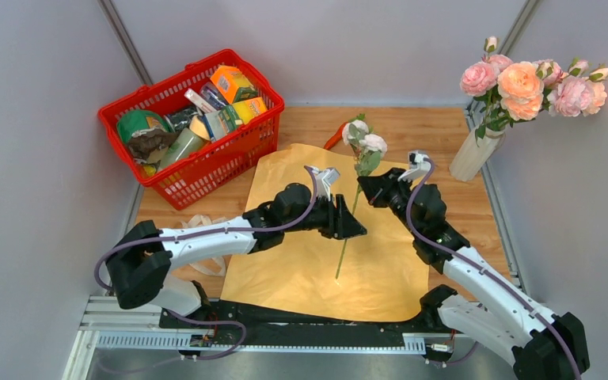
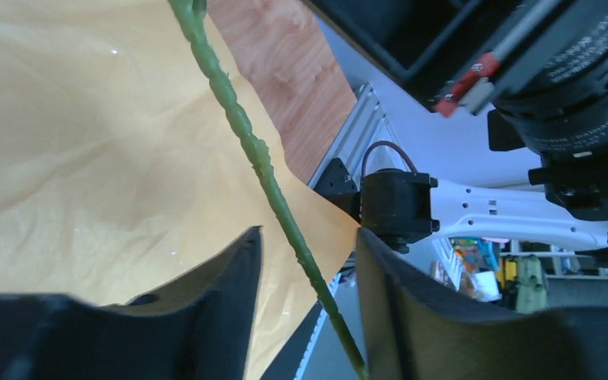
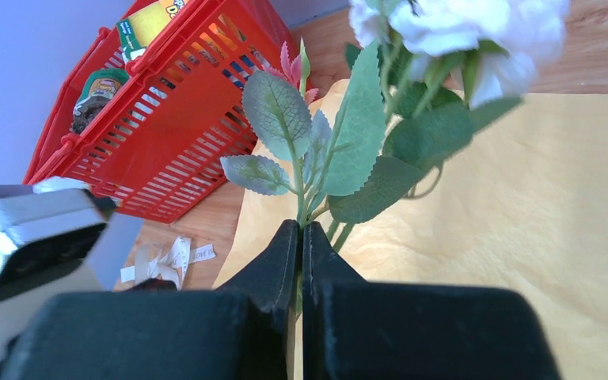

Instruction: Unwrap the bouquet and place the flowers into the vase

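Right wrist: white artificial flower (image 3: 443, 28), thin green stem (image 2: 263, 162), is clamped by right tool (image 3: 301, 231); stem is straddled by left tool (image 2: 309, 234), jaws apart.

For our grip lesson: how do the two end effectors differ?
Left end effector is open around the stem; right end effector is shut on it. Left sits toward the stem's bare end; right just under the leaves. Both black, both on one flower.

One vase (image 1: 472, 155), one red basket (image 1: 214, 162), one yellow sheet (image 1: 380, 269), one loose stem (image 1: 347, 237).
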Controlling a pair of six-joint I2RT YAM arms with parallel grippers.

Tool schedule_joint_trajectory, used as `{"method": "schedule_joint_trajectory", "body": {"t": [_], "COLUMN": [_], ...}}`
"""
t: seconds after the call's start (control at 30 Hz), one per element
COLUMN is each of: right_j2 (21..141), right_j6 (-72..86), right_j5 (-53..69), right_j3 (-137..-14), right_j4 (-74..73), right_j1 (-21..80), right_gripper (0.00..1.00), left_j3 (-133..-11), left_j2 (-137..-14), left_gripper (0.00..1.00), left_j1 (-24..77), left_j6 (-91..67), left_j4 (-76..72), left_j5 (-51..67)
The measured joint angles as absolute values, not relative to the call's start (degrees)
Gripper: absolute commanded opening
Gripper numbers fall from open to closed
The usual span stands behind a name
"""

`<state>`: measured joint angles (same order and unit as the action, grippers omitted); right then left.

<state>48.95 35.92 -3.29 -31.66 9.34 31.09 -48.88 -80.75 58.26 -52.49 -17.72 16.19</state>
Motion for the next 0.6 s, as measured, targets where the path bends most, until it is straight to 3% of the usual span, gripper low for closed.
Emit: {"method": "schedule_joint_trajectory", "body": {"t": [0.03,0.07,0.1,0.23,0.3,0.53,0.6], "right_j2": [48.90,48.86,48.80,48.36,48.51,50.50,50.54], "right_j6": [35.94,36.10,36.32,38.92,40.66,45.52,46.50], "right_j5": [-3.49,-3.60,-3.64,-4.23,-4.01,-3.27,-3.18], "right_j3": [-31.64,-31.62,-31.57,-31.57,-31.66,-32.34,-32.40], "right_j4": [9.32,9.32,9.32,9.06,8.36,4.86,4.01], "right_j1": [31.22,31.31,31.33,31.35,31.35,31.38,31.38], "right_gripper": [0.02,0.06,0.10,0.42,0.49,0.47,0.52], "left_j3": [-48.86,-48.77,-48.75,-48.69,-48.71,-48.71,-48.71], "left_j2": [-81.87,-82.61,-83.05,-83.26,-83.26,-83.26,-83.26], "left_gripper": [0.30,0.20,0.00,0.00,0.00,0.00,0.00], "left_j1": [58.33,58.43,58.48,58.39,58.48,59.59,60.23], "left_j6": [-52.82,-52.93,-53.25,-52.47,-50.96,-45.36,-43.75], "left_j4": [-18.04,-18.31,-18.39,-17.21,-16.29,-11.42,-10.41], "left_j5": [16.56,16.91,17.23,16.99,16.43,13.30,11.46]}}
